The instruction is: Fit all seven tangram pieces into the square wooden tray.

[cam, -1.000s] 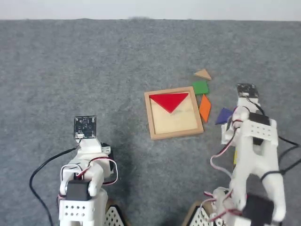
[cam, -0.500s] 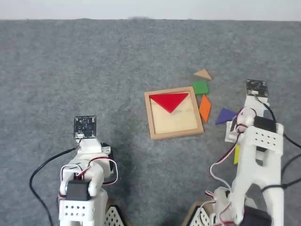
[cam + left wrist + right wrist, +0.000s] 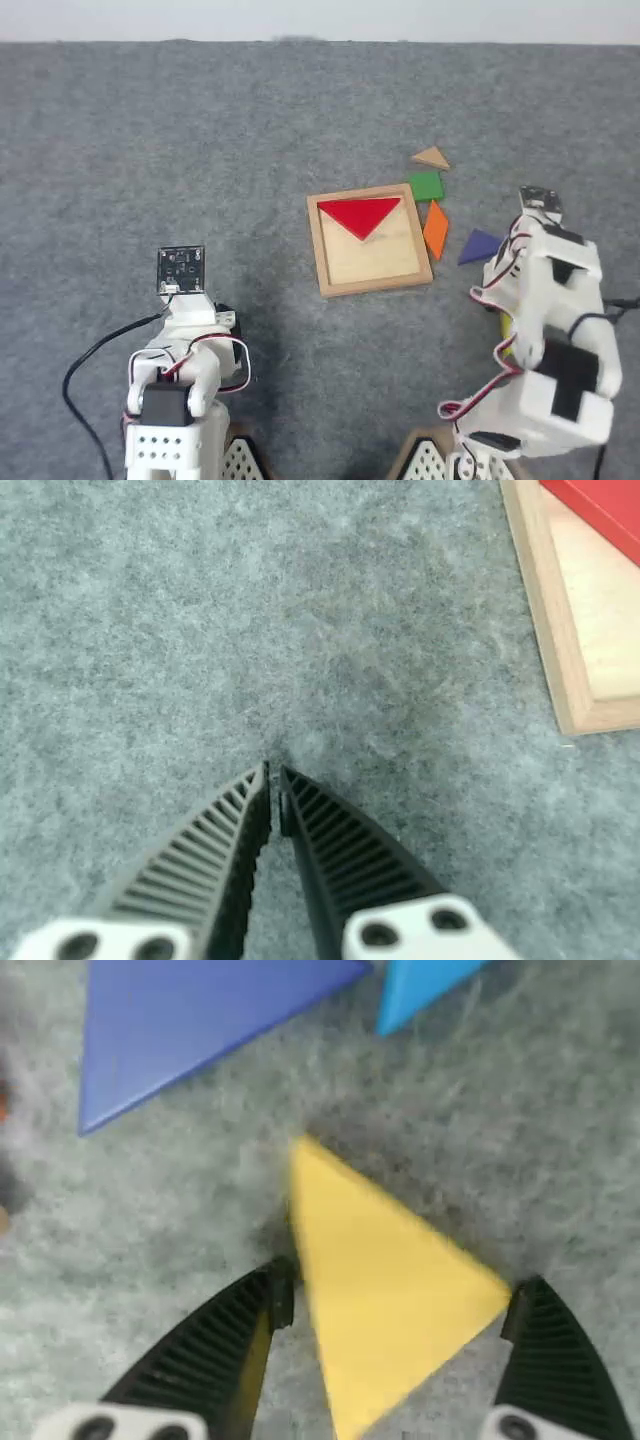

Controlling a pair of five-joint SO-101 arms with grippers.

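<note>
The square wooden tray is set on the grey felt counter with a red triangle laid in its far half, while a green square, a tan triangle, an orange parallelogram and a dark blue triangle are scattered just beside its right rim. The right tool is spread wide astride a yellow triangle lying flat on the counter, near the dark blue triangle and a light blue piece. The left tool is pressed together over the counter, near the tray's corner.
</note>
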